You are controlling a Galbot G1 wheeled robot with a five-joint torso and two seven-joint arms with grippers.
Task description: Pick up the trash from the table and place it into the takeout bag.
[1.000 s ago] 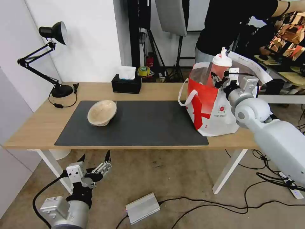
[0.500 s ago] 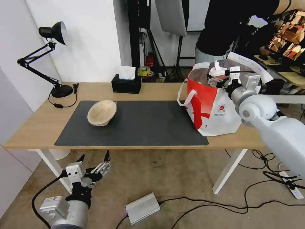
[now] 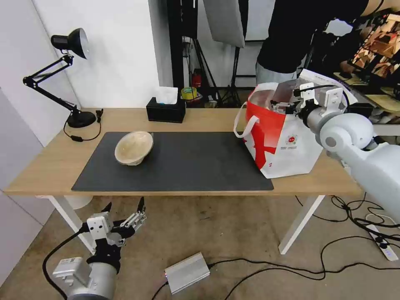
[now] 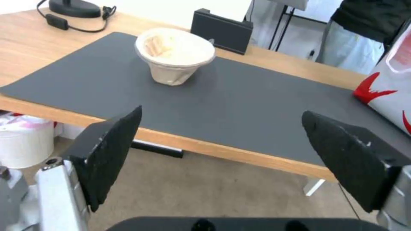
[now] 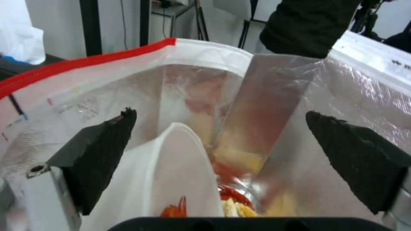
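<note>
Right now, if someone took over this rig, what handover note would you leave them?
Right gripper: open, empty, at the mouth of the takeout bag, which stands at the table's right end.
Left gripper: open, parked low in front of the table.
Done: the cup is in the bag, beside crayfish scraps.
Left: the beige paper bowl, tilted on the dark mat.
Leave the black tissue box.

Bright, even indoor light falls across the table [image 3: 196, 118], leaving only a soft shadow beneath it on the floor. Silver foil lining inside the takeout bag [image 5: 274, 106] throws hazy glare and blurred reflections, while straight edges bow toward the head view's corners.
</note>
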